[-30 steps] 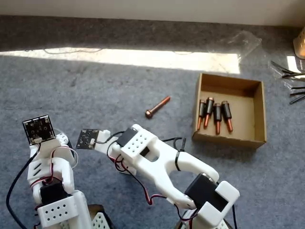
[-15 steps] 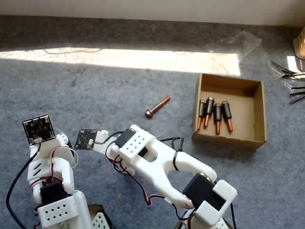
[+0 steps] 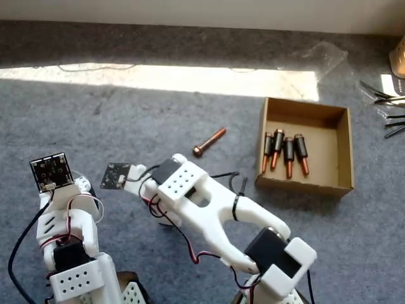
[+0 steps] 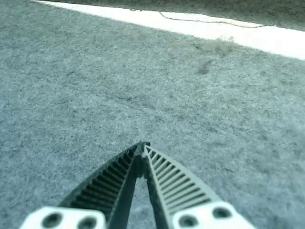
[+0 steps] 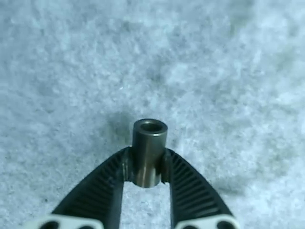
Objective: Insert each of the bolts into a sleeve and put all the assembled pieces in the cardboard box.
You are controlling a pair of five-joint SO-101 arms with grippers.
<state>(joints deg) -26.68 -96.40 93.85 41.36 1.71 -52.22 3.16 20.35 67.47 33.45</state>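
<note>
left gripper: clenched, empty | right gripper: grasping sleeve, bore seemingly clear | bolt: loose on carpet, near box | next: hold sleeve steady, line bolt tip with bore

The open, shallow cardboard box holds four assembled pieces, copper bolts in dark sleeves. They lie side by side in its left half, sleeved ends toward the far wall. A bare copper bolt lies on the carpet left of the box, slanted, with its head at the end farther from it. One dark hollow sleeve stands upright, open end up, pinched in the right gripper.
</note>
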